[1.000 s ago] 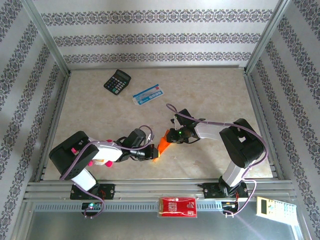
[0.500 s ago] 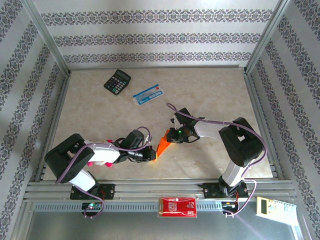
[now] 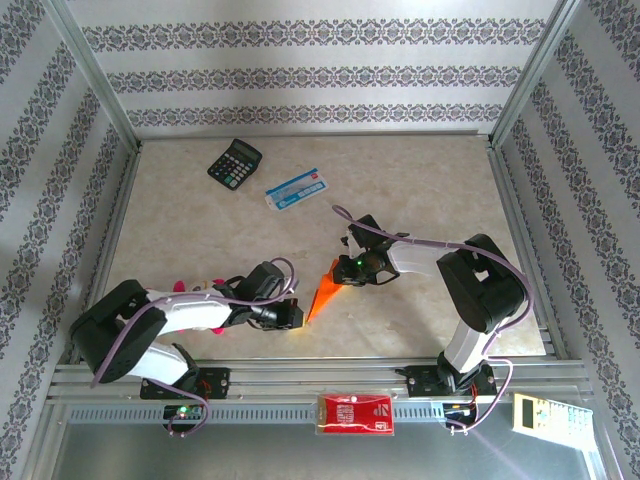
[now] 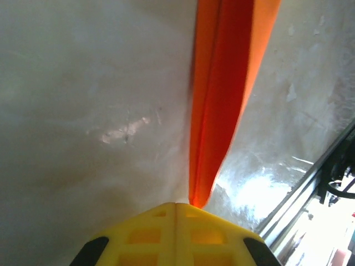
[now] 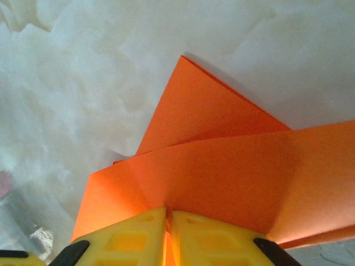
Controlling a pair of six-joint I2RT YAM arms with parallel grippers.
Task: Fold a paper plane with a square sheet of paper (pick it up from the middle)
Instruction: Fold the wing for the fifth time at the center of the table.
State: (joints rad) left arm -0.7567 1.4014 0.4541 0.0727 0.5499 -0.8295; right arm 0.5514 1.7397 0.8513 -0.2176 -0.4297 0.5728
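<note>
Two robot arms meet over a folded orange paper plane (image 3: pixel 321 292) near the front middle of a pale marbled surface (image 3: pixel 420 180). From above, the plane is a slim dart lying at a slant, its upper end towards the right arm and its lower tip towards the left.

The right gripper (image 3: pixel 343 272) has hold of the upper end. In the right wrist view, its yellow fingers (image 5: pixel 138 233) are drawn close, with only a thin slit between them, and the orange paper (image 5: pixel 222 149) is pinched in that slit. Overlapping folded layers fan out above the fingers, over the surface.

The left gripper (image 3: pixel 294 317) sits low at the plane's lower tip. In the left wrist view, its yellow fingers (image 4: pixel 150 233) are pressed flat together with no gap. The narrow tip of the plane (image 4: pixel 222 83) comes down to the top edge of the right-hand finger, a little to one side of the seam. Whether the tip is actually caught there cannot be told. A darker centre crease runs up the length of the paper.

Well apart at the back of the surface lie a black calculator (image 3: pixel 234 162) and, just to its right, a blue-and-white flat packet (image 3: pixel 297 188). A red packet (image 3: pixel 355 413) rests on the metal rail in front of the arms' bases.
</note>
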